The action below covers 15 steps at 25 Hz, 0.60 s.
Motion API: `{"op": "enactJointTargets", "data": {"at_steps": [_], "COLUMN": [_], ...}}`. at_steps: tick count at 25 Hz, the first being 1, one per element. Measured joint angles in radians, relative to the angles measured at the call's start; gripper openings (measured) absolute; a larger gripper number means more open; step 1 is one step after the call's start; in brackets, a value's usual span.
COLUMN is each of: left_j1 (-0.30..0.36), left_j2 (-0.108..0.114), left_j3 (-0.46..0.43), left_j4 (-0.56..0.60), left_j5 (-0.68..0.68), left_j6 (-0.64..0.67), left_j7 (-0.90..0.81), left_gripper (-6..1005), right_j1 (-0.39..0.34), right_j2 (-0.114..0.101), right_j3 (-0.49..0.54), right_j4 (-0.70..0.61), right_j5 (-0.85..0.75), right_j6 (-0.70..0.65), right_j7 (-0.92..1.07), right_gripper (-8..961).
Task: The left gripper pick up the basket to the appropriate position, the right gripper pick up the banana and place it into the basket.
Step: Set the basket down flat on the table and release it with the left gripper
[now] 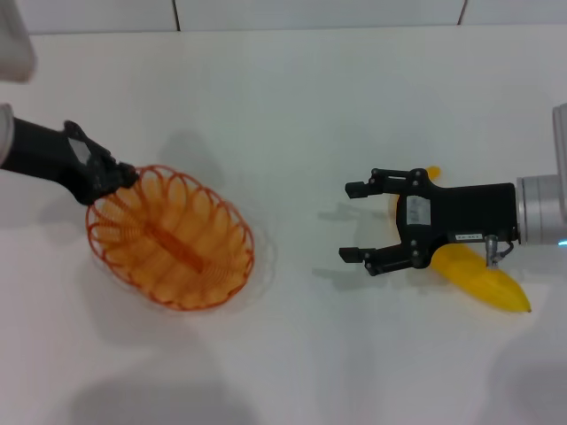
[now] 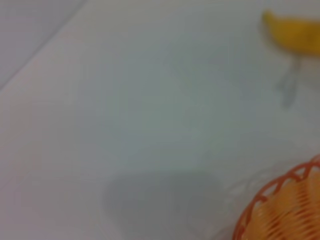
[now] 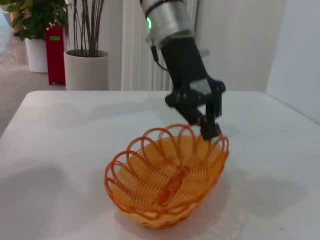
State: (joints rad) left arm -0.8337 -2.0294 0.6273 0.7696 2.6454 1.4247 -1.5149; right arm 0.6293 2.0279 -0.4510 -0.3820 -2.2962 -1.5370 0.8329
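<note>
The orange wire basket (image 1: pixel 170 237) sits at the left of the white table, empty. My left gripper (image 1: pixel 122 177) comes in from the left and is shut on the basket's far-left rim; the right wrist view shows its black fingers (image 3: pixel 209 129) clamped on a rim loop of the basket (image 3: pixel 165 180). My right gripper (image 1: pixel 352 221) is open and empty at the right, fingers pointing toward the basket. The yellow banana (image 1: pixel 483 279) lies on the table under the right gripper's body, behind its fingers, partly hidden. The left wrist view shows the basket rim (image 2: pixel 280 200) and the banana (image 2: pixel 295 35).
The table's far edge (image 1: pixel 266 29) runs along the top of the head view. Bare tabletop lies between the basket and the right gripper. Potted plants (image 3: pixel 85 65) and a red stand (image 3: pixel 55 55) are beyond the table.
</note>
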Motion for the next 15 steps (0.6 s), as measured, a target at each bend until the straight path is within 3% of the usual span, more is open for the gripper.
{"op": "enactJointTargets", "data": {"at_steps": [6,15], "left_j1": [0.075,0.048], "left_j2": [0.004,0.004], "left_j3": [-0.001,-0.001], "left_j4": [0.127,0.073], "left_j5": [-0.153,-0.185], "left_j6": [0.078,0.063], "left_j7": [-0.208,-0.451], "left_gripper": [39,38], "right_j1": [-0.004,0.004], "right_j2": [-0.001,0.000], "right_j3": [0.002,0.002], "right_j4": [0.000,0.000], "right_j5": [0.005,0.008], "right_j6": [0.000,0.001], "right_j7": [0.000,0.000], "right_gripper": [894,894]}}
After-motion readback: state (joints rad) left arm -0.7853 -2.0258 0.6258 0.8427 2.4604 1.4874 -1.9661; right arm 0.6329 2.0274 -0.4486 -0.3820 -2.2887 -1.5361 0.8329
